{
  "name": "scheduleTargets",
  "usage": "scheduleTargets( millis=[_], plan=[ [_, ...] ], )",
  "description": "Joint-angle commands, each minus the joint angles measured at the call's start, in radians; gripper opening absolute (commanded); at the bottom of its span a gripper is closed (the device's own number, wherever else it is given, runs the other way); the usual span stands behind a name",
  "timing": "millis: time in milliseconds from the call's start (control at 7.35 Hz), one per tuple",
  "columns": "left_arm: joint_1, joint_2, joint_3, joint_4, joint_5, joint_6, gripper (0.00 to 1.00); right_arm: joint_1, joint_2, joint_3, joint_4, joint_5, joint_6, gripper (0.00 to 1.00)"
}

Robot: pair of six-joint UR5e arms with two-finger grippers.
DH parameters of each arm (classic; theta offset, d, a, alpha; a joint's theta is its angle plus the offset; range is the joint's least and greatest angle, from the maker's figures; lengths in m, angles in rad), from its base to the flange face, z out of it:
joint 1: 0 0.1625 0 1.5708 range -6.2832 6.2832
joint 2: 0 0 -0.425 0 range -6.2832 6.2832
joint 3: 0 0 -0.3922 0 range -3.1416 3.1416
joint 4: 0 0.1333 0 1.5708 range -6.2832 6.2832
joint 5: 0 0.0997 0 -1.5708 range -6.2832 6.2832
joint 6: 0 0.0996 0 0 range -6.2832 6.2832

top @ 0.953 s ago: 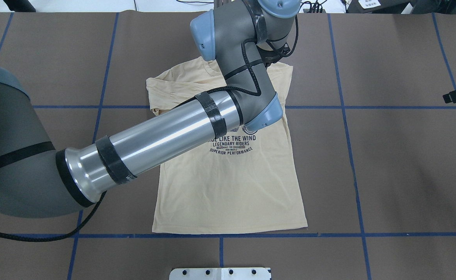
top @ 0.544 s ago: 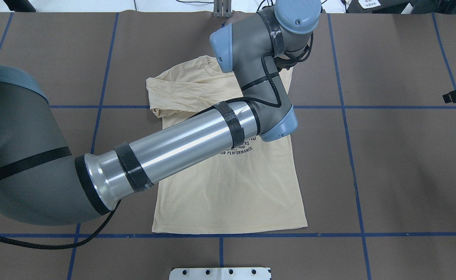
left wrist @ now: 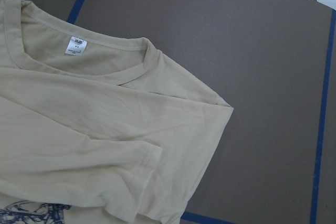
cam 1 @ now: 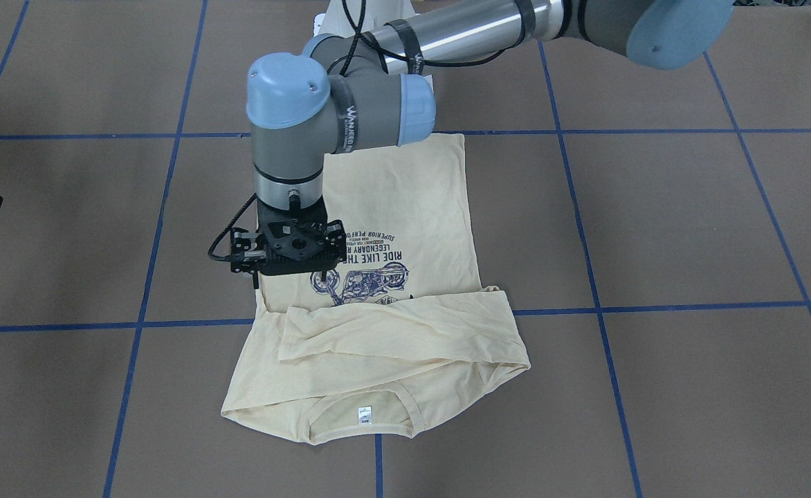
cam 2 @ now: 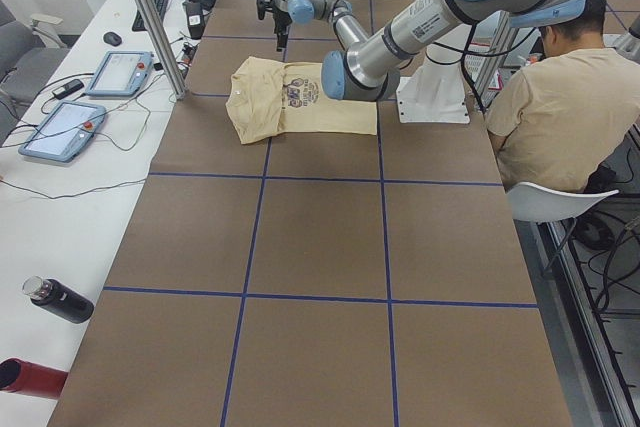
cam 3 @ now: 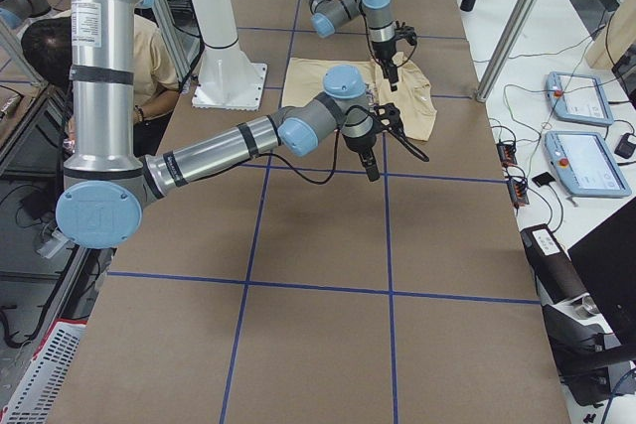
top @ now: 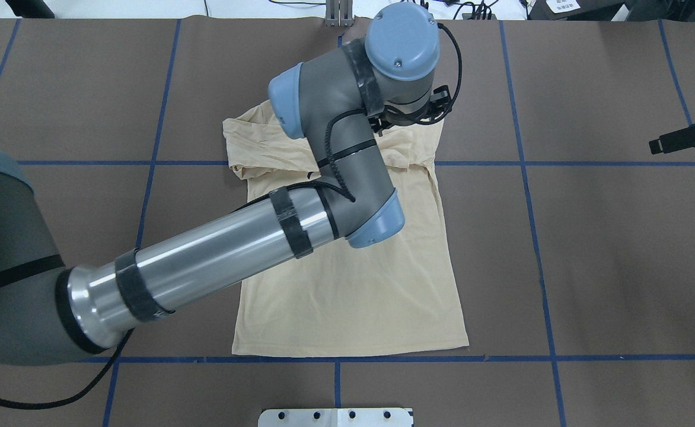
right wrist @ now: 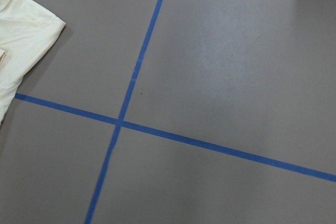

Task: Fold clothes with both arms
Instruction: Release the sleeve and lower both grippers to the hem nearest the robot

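Note:
The cream-yellow shirt (cam 1: 405, 207) lies print-up on the brown table, collar and white neck tag at the far side from the robot. One long sleeve (cam 1: 392, 332) is folded across the chest just past the navy print. The shirt also shows in the overhead view (top: 347, 296) and the left wrist view (left wrist: 105, 129). My left gripper (cam 1: 289, 280) hangs open and empty just above the print, near the shirt's side edge. My right gripper (top: 673, 139) hovers over bare table far to the right of the shirt. I cannot tell whether it is open. Its wrist view catches only a shirt corner (right wrist: 21, 40).
Blue tape lines (top: 537, 249) grid the brown table cover. The white base plate (top: 335, 417) sits at the near edge. In the left side view a seated person (cam 2: 560, 107) is beside the pedestal, and tablets (cam 2: 60, 127) and bottles (cam 2: 55, 299) lie on the white side bench.
My left wrist swung right, then drew back left and toward the robot over the shirt's upper part. My right gripper has come a little further in from the right edge.

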Motion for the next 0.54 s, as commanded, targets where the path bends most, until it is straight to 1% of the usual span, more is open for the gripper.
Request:
scheduleTargets(
  millis=[0, 136, 272, 408],
  plan=[
    [-0.001, 0.374, -0.461, 0.047, -0.024, 0.164, 1.0, -0.177, 0.018, 0.063, 0.05, -0.121, 0.245, 0.99],
    [-0.001, 0.519, -0.615, 0.049, -0.024, 0.211, 1.0, -0.286, 0.022, 0.106, 0.047, -0.207, 0.354, 0.99],
    [0.0, 0.628, -0.725, 0.047, -0.022, 0.248, 1.0, -0.398, 0.024, 0.143, 0.042, -0.294, 0.463, 0.99],
    [0.006, 0.714, -0.791, 0.039, -0.013, 0.259, 1.0, -0.495, 0.022, 0.174, 0.036, -0.389, 0.54, 0.99]
  ],
)
